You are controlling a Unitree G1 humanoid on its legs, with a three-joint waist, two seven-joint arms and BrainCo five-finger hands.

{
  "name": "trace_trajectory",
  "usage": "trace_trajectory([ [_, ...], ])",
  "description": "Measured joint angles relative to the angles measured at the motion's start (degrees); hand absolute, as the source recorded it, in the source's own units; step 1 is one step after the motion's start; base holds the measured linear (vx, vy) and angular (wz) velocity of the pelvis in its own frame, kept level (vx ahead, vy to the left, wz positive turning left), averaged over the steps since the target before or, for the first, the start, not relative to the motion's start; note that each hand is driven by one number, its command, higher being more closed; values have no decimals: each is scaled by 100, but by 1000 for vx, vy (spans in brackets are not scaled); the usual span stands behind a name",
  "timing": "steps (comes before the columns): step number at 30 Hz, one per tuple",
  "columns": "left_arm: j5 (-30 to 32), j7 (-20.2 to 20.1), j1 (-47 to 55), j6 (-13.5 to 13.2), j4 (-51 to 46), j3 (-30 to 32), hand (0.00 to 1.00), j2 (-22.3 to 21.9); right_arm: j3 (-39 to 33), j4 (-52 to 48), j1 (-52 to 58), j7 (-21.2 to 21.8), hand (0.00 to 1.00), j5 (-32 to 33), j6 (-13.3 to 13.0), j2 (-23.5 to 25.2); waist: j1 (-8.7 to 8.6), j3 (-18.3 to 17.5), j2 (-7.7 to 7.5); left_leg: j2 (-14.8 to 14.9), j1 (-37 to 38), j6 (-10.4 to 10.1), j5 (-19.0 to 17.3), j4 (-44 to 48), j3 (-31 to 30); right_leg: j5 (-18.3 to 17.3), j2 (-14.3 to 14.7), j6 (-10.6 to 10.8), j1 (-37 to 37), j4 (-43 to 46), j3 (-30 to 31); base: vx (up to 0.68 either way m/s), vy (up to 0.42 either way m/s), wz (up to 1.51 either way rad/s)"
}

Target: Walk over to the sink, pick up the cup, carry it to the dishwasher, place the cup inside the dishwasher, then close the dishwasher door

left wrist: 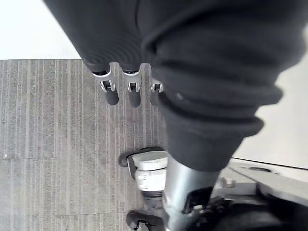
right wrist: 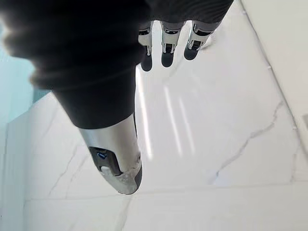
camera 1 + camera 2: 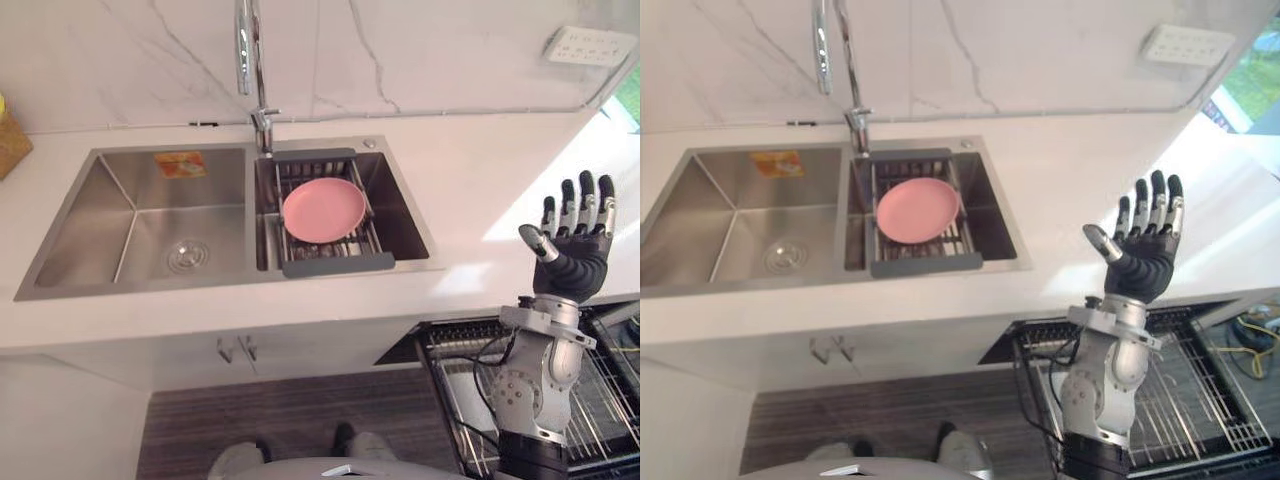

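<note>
1. Partly cut off at the lower right edge, the dishwasher (image 3: 1200, 395) stands open. Its wire rack is pulled out below the front of the table (image 3: 470, 180). The right arm rises in front of it and hides a strip of the rack.
2. A yellowish thing (image 3: 10, 140) sits on the table at the far left edge, mostly out of frame; what it is cannot be told.
3. The faucet (image 3: 252, 70) is cut off at the top. It stands behind the divider between the two basins of the sink (image 3: 110, 190).
4. The left basin is bare steel, with a round drain (image 3: 187, 256) and an orange sticker (image 3: 180, 163) on its rear wall.
5. The right basin holds a wire drying rack (image 3: 335, 265) with grey ends, and a pink plate (image 3: 323, 210) lies flat on it.
6. The right robot hand (image 3: 578, 262) is raised over the table's front edge, to the right of the sink and well apart from the plate. Its fingers are straight and spread, the thumb is out, and it holds nothing.
7. The left robot hand (image 1: 134, 94) hangs over the grey striped floor (image 1: 48, 144), fingers straight and empty.
8. A white wall socket (image 3: 590, 45) sits on the marble wall at the upper right.
</note>
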Motion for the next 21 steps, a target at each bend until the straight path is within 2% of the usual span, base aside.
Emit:
trace_trajectory([
  [1,-32,1,1,-4,-4,0,0,-17,24,21,2,13,0,0,9,-1,8,12,14,42,-68,-11,7,214,-5,-6,18,-14,61,-12,9,154,-11,-15],
  [2,-45,2,2,-4,-54,14,0,-120,26,66,-2,82,0,-2,44,23,59,79,100,190,-332,-39,141,1060,-15,-20,59,-36,313,-86,35,163,34,-31],
  [3,-45,-3,13,-4,-88,12,0,-248,34,143,-6,114,0,-3,49,36,160,110,98,225,-377,-30,-20,1224,-31,-26,19,-37,483,-133,120,180,55,-40],
  [6,-40,-9,28,-8,-119,22,0,-306,108,154,-16,129,0,-11,70,103,189,109,115,127,-436,3,-169,352,-168,-128,-162,89,541,-130,352,133,118,-39],
  [7,-40,-12,54,-25,-121,30,0,-325,162,172,-16,127,0,-20,110,79,164,108,129,75,-420,-82,108,-368,-246,-162,-250,207,517,-105,457,169,249,-43],
  [8,-39,-16,115,-91,-145,31,0,-403,172,175,-17,118,0,-26,129,5,149,100,301,149,-299,-178,957,-1111,-322,-237,-221,329,450,7,559,133,260,-45],
  [9,-39,-22,121,-129,-142,31,0,-447,170,190,-18,109,0,-35,132,-33,151,121,394,210,-243,-168,1021,-1261,-327,-282,-179,390,453,67,625,132,255,-37],
  [11,-32,-141,76,-186,-160,24,0,-333,198,351,11,72,0,-49,306,60,102,80,171,-214,-9,-31,1133,-1786,-198,-264,-572,587,446,-6,664,133,210,-5],
  [12,-28,-152,51,-195,-159,5,0,-287,192,352,12,72,0,-45,335,61,73,73,118,-311,22,8,1208,-1962,-191,-241,-643,628,442,-62,646,72,112,12],
  [13,34,-142,69,-235,-45,-251,0,-165,177,359,-11,255,0,-211,338,57,58,-29,149,-467,529,27,1982,-3374,-146,216,-633,778,638,-801,339,20,34,8],
  [19,8,-137,70,-217,-44,-246,0,-165,215,359,-11,226,0,-210,338,57,99,-46,138,-469,530,30,1986,-3378,-181,219,-636,783,645,-791,311,0,0,1],
  [21,-179,-125,73,-91,-43,-219,0,-165,292,359,-26,182,0,-199,339,58,152,-86,104,-469,530,27,1991,-3383,-206,221,-637,786,658,-793,274,0,0,6],
])
